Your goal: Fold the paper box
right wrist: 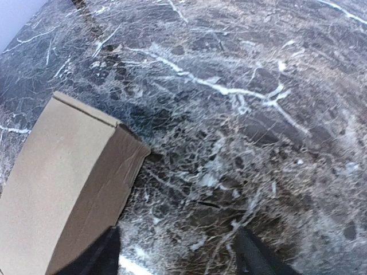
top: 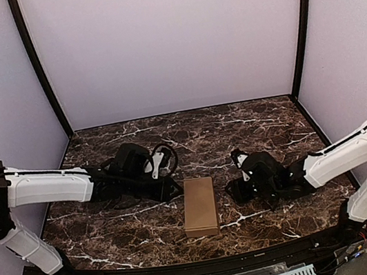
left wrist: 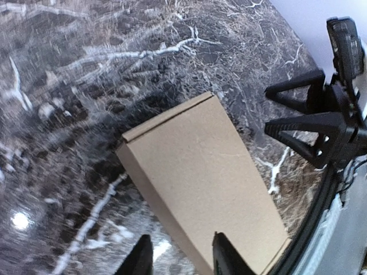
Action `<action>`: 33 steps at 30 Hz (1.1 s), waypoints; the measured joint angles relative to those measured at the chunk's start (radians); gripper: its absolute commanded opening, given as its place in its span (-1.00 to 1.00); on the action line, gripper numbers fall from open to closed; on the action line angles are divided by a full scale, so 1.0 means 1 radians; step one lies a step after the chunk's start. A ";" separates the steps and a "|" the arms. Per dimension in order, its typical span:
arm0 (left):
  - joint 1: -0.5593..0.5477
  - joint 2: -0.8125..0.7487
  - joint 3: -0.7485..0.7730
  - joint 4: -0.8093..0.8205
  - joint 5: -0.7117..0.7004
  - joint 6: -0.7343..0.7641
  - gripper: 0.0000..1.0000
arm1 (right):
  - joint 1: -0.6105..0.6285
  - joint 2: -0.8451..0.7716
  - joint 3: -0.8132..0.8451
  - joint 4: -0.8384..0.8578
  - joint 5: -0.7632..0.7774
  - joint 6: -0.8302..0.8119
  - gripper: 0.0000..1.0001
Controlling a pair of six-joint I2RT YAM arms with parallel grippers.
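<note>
Flat on dark marble table: slim brown cardboard carton, closed. Jaws of left gripper narrowly parted at its long edge, nothing clamped. Jaws of right gripper wide, just beside carton.

dark marble-look table, brown-black with white veins, stretching across lower half of overhead view. glossy surface catching small bright glint of light in left wrist view. lying directly on it: paper box, plain brown cardboard, closed slim carton, resting flat on broad face near table's front edge, about centre, long side running front to back. right wrist view showing creases running across box's end face.
</note>
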 measured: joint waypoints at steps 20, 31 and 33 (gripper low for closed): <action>0.317 -0.156 0.319 -0.508 -0.278 0.153 0.97 | -0.529 -0.307 0.294 -0.404 -0.164 -0.192 0.97; 0.406 -0.420 0.130 -0.518 -0.353 0.182 0.97 | -0.672 -0.544 0.256 -0.544 -0.218 -0.212 0.97; 0.406 -0.496 0.080 -0.509 -0.358 0.183 0.97 | -0.672 -0.572 0.224 -0.554 -0.225 -0.212 0.97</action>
